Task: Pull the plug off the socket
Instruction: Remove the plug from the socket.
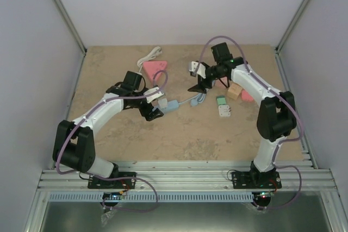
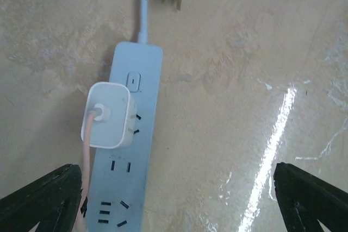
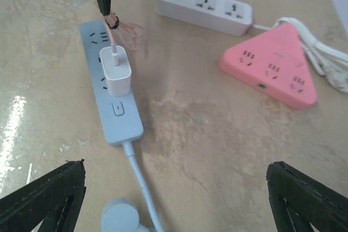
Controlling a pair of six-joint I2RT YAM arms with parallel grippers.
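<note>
The white plug (image 2: 107, 115) sits in the blue power strip (image 2: 148, 74) on the bench (image 2: 244, 52), beside the strip's switch. The left end effector (image 2: 174, 188) and right end effector (image 3: 175, 183) stand wide at the strip's opposite ends, holding nothing.

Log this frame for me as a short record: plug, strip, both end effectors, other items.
plug: white charger, seated in blue power strip, pink cable attached
left end effector: open, empty, over the strip
right end effector: open, empty, facing the strip
other items: white power strip, pink triangular power strip
task status: plug not yet pulled
</note>
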